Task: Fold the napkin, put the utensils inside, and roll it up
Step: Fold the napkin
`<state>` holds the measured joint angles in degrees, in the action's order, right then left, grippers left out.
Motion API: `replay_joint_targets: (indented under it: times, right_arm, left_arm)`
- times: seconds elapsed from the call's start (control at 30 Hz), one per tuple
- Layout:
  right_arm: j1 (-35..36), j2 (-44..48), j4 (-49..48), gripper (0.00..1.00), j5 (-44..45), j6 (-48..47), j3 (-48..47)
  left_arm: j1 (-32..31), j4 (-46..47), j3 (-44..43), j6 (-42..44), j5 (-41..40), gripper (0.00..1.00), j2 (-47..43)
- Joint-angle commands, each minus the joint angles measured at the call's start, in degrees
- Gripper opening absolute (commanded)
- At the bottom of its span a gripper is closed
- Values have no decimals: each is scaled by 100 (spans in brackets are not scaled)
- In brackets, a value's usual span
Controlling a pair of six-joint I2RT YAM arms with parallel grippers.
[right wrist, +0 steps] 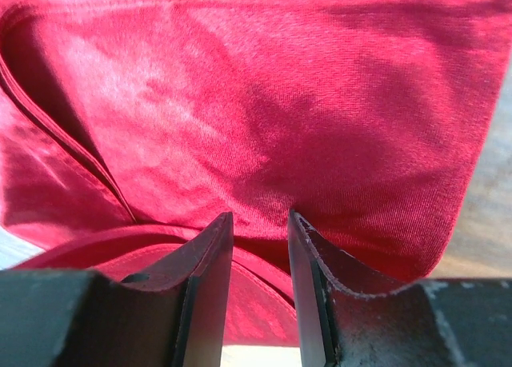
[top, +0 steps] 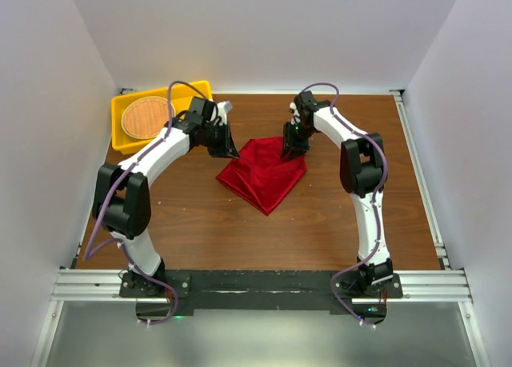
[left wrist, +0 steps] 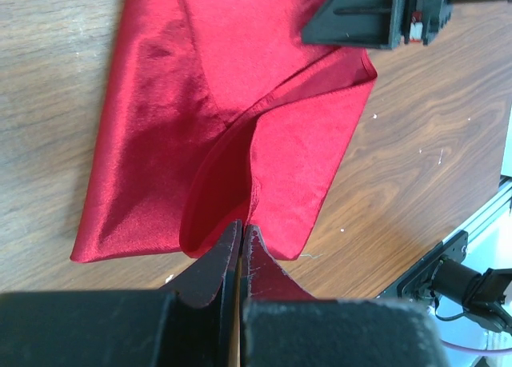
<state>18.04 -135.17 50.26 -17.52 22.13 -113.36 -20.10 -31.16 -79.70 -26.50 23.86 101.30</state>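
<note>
A brown wood-grain table (top: 240,231) fills the middle, closed in by a plain white back wall (top: 264,31) at 12 o'clock and white side walls (top: 40,143) at 9 and 3 o'clock. An aluminium rail (top: 88,285) runs along its 6 o'clock edge, and a thinner metal track (top: 420,175) lines its 3 o'clock side. The light is soft and even, with only faint shadows.
</note>
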Motion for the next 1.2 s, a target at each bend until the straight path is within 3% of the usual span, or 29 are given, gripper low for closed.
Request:
replay_joint_targets:
  times: [0.0,0.53,0.8,0.93,0.97,1.0,1.1,1.17]
  right_arm:
    - [-2,526,344,37,82,-244,279]
    - [-257,1063,397,34,-147,-376,885]
    - [-504,1055,335,32,-278,-516,1062]
    - [-504,1107,336,31,-384,-455,921]
    - [-495,1116,335,31,-384,-429,886]
    - [-495,1116,344,31,-419,-368,816]
    - [-425,1142,318,31,-498,-280,684]
    - [-355,1134,291,32,-507,-218,588]
  left_arm:
    - [111,92,33,-31,84,0,-31]
    - [190,180,183,40,348,0,-22]
    - [217,-101,227,268,-241,2,-101]
    - [226,-355,130,470,-670,14,56]
    - [226,-391,87,505,-785,18,74]
    - [226,-426,86,549,-890,30,75]
    - [226,-479,121,576,-1242,46,-39]
    - [226,-505,139,515,-1366,51,-171]
